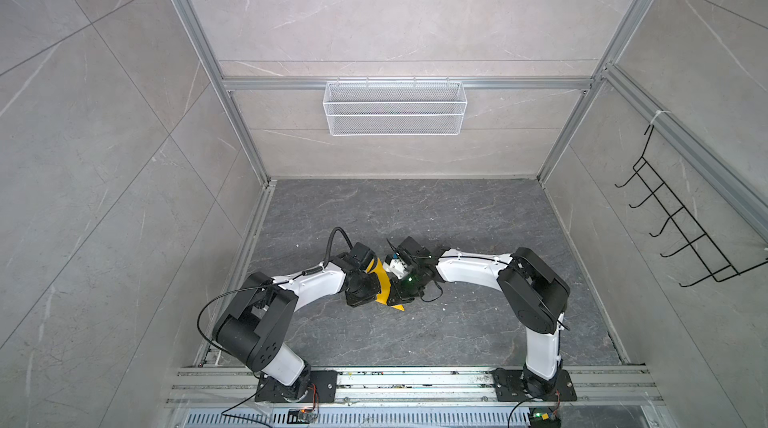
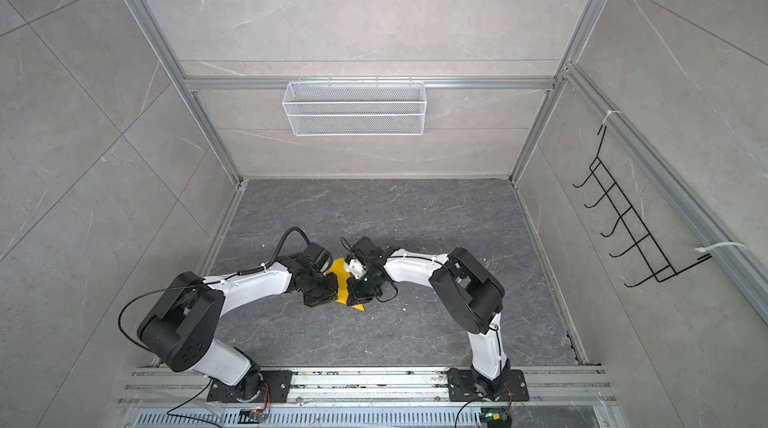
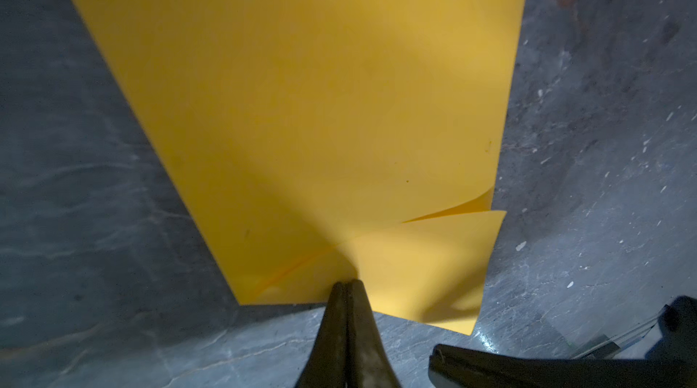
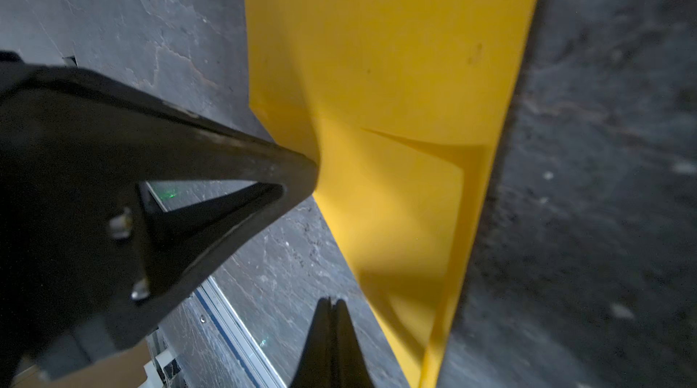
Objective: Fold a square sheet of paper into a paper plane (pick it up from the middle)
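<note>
- Grey stone tabletop (image 1: 457, 218) in front of you holds the yellow paper (image 3: 301, 103), lying partly folded.
- Your left pincer (image 3: 347, 286) is closed, pinching the paper's edge where its creases meet.
- Your right pincer (image 4: 331, 303) is closed on nothing, just beside the paper.

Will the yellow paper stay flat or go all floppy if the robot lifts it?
Probably floppy: the yellow paper puckers and bends where the left claw pinches its edge. Likely very light: its thin layers lift apart at a corner. It might slide on the smooth table if pushed.
</note>
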Robot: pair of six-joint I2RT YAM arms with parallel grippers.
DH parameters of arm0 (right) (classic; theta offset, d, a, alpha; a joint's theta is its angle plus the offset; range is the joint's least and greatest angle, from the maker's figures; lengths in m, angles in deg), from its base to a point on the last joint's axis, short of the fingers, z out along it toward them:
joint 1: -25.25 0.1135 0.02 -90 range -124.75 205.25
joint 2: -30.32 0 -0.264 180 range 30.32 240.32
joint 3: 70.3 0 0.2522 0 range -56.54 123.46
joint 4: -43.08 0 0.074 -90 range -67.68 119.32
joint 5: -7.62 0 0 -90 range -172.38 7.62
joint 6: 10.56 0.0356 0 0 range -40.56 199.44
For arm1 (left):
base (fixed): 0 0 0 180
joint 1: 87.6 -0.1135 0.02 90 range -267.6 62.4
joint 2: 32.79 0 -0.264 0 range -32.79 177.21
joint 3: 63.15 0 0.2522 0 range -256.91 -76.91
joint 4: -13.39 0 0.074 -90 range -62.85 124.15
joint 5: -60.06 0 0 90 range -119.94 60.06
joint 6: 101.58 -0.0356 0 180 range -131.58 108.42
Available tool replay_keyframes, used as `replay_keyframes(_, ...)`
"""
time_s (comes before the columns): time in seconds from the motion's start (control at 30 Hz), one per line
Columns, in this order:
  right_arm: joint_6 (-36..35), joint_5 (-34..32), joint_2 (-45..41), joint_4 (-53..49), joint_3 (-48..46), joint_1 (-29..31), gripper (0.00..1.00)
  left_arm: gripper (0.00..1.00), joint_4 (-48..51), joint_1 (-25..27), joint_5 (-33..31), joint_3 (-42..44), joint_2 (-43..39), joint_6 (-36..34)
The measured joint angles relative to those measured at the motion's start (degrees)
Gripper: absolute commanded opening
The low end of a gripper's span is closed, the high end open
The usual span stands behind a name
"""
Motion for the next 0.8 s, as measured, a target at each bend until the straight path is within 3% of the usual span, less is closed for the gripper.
replay_keyframes(0.33, 3.98, -0.24, 4.04, 1.33, 3.82, 0.46, 0.04, 0.05, 1.25, 0.00, 0.02, -1.03, 0.79, 0.66)
replay_keyframes(0.8, 5.01, -2.01, 3.48, 3.21, 1.05, 0.28, 0.04, 0.05, 2.49, 0.26, -0.55, -2.01, 1.49, 0.76)
